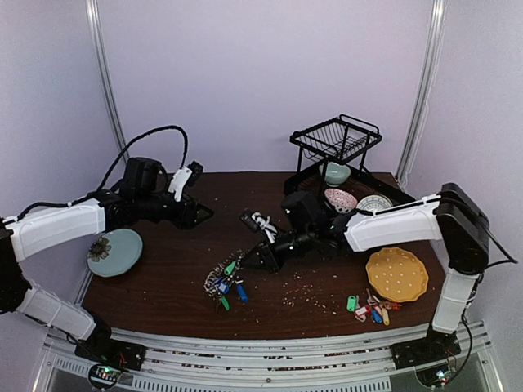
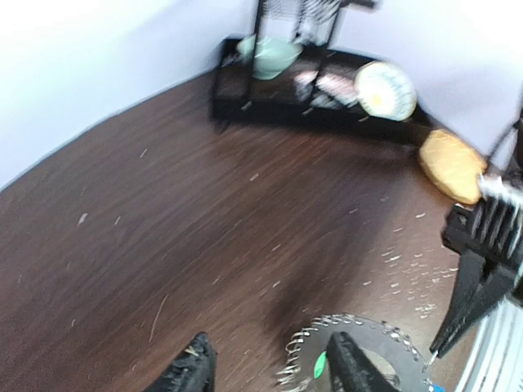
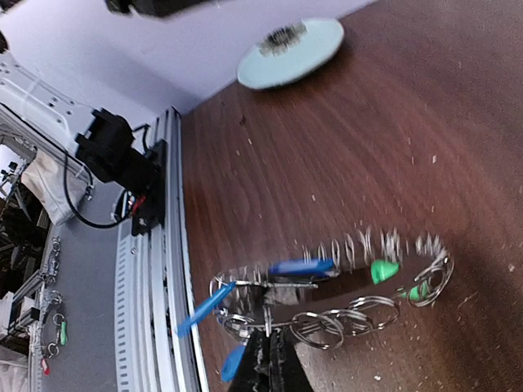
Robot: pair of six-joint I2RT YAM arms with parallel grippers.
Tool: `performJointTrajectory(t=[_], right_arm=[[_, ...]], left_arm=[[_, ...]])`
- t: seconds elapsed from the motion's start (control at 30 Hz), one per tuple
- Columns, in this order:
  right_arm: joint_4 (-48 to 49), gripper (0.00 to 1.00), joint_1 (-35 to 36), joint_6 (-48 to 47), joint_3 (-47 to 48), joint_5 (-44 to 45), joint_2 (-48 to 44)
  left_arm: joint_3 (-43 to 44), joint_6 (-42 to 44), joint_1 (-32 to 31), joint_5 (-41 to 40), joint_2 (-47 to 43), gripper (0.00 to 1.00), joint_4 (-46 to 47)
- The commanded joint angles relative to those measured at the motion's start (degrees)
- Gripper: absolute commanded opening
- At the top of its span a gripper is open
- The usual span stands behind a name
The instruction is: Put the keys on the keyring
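The right pincer (image 3: 268, 347) is pinched shut on the near rim of the keyring (image 3: 323, 325), the blue and green keys (image 3: 301, 266) strung just beyond its tips, while the left pincer (image 2: 274, 371) gapes wide and empty, the ring beyond its tips.

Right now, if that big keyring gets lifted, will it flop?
The keyring, being metal, probably holds its round shape. Its blue-tagged keys and small loops sit loose, so they would likely swing. Densely strung, it seems heavyish.

Silver keyring (image 1: 216, 282) strung with green, blue keys (image 3: 301, 266), mid table (image 1: 163, 278)
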Motion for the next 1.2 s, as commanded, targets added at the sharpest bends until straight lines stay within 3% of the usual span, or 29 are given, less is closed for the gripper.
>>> performJointTrajectory(t=[0.0,0.2,0.4,0.53,0.63,0.8,1.0,1.17], right_arm=[[12.14,0.0,0.39,-4.04,-3.19,2.23,-7.31],[20.34,0.0,0.38,-5.12,-5.52,3.2,-12.89],[41.16,0.0,0.43,1.85,-12.59,6.76,-16.23],[47.94,0.0,1.31,3.71,-13.22,6.25,-15.93],[49.44,0.0,2.66,2.45,-12.46,5.61,-15.18],[50.48,0.0,3.93,1.97,-11.18,3.76,-14.5],[48.35,0.0,5.1,0.41,-9.04,4.47,-13.73],[47.88,0.0,5.51,0.18,-8.02,5.36,-13.08]], left_arm=[[-4.04,1.94,-1.13,14.84,-4.95,0.45,12.56],[-7.22,4.59,-4.33,22.69,-9.48,0.37,17.22],[-13.75,5.66,-7.28,28.16,-14.79,0.22,26.57],[-16.77,6.44,-8.4,26.35,-17.06,0.24,31.25],[-18.45,5.67,-9.1,25.79,-18.12,0.31,35.15],[-20.8,4.18,-9.9,22.33,-20.53,0.29,39.36],[-21.15,2.51,-10.51,23.57,-20.67,0.25,40.8],[-21.13,2.38,-11.59,24.72,-19.82,0.31,40.79]])
